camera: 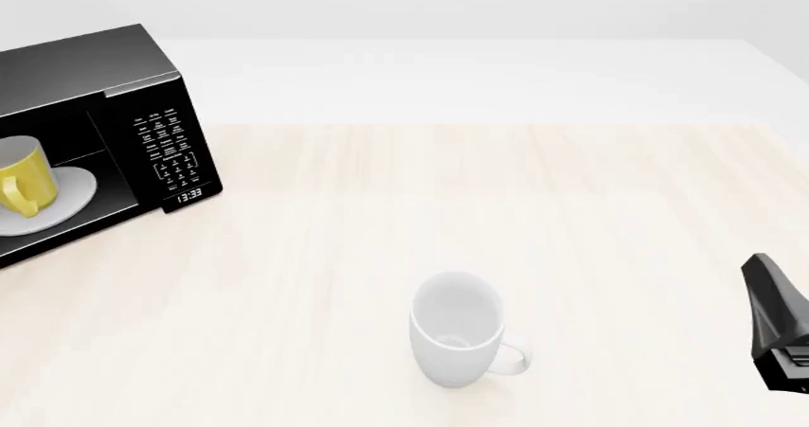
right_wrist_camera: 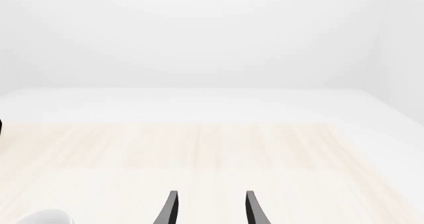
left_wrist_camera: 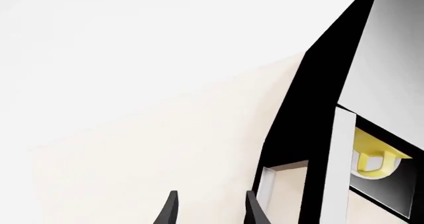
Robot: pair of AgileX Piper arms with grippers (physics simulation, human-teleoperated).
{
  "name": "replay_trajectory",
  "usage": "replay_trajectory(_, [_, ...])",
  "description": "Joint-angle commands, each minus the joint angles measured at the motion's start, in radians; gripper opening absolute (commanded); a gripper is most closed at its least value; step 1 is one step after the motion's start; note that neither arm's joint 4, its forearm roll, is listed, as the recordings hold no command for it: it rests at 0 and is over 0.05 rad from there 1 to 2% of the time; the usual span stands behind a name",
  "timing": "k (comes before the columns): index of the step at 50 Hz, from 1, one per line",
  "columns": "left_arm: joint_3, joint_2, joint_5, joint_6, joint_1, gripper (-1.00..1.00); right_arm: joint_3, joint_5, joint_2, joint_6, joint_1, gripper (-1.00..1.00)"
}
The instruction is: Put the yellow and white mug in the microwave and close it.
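Front view: two mugs (camera: 26, 186) (camera: 457, 340), one microwave (camera: 89, 86).

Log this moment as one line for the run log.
yellow and white mug: on turntable inside microwave | door: open | left gripper: open, empty | right gripper: open, empty | white mug: on table
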Motion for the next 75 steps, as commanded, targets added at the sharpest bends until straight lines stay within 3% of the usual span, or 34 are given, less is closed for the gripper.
replay_trajectory(1, [0.013, 0.018, -0.005, -0.021, -0.065, 1.00, 0.000, 0.000, 0.000, 0.000, 0.000, 1.00])
replay_trajectory(49, [-0.009, 0.187, -0.108, -0.037, -0.265, 1.00, 0.000, 0.000, 0.000, 0.000, 0.000, 1.00])
replay_trajectory(75, [-0.037, 0.210, -0.131, -0.027, -0.304, 1.00, 0.000, 0.000, 0.000, 0.000, 0.000, 1.00])
